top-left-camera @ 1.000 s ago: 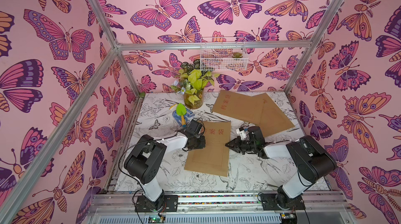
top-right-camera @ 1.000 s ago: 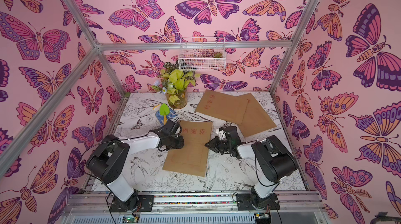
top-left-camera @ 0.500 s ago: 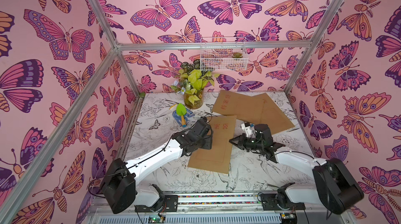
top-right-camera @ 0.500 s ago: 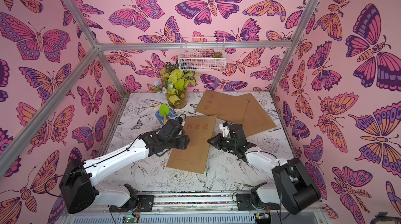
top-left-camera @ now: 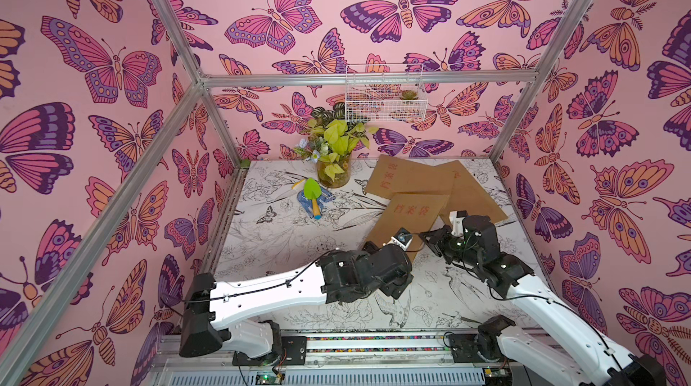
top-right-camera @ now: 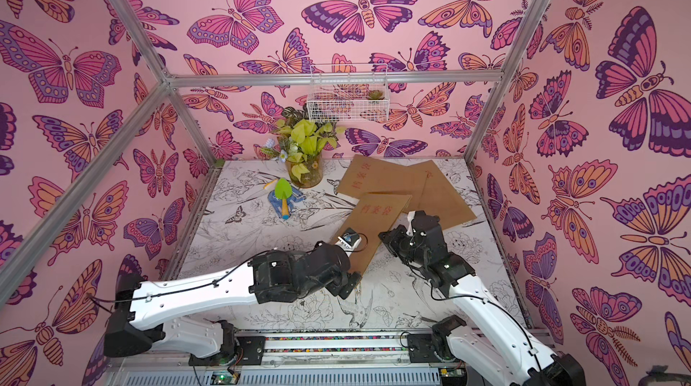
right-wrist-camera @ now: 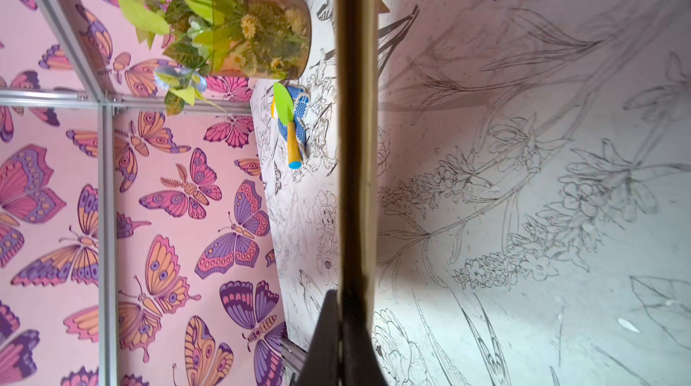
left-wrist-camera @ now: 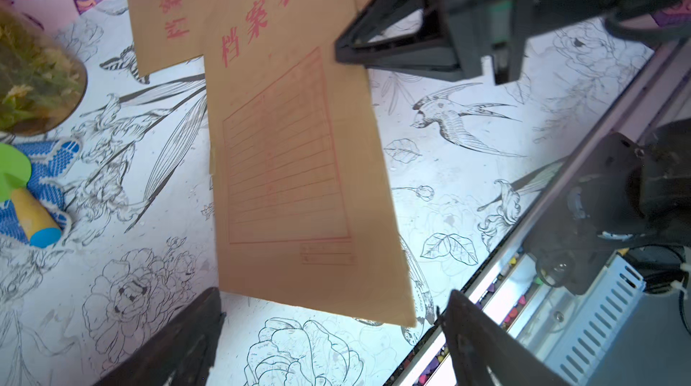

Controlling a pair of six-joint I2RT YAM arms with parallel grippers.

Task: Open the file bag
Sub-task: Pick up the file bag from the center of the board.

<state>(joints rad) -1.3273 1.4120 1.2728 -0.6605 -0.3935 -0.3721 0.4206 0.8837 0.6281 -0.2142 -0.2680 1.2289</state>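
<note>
Floral tabletop [top-left-camera: 299, 238] below, your right gripper [right-wrist-camera: 341, 313] pinches one edge of the file bag [left-wrist-camera: 291, 163], while the left gripper [left-wrist-camera: 331, 305] is spread; that one-sided hold could let it twist free.

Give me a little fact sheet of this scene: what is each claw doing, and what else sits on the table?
Right gripper: shut on the file bag, pinching its side edge
Left gripper: open, at the bag's near end, gripping nothing
File bag: printed side up, no opening visible
Also on table: two more file bags, plant vase, green trowel
</note>
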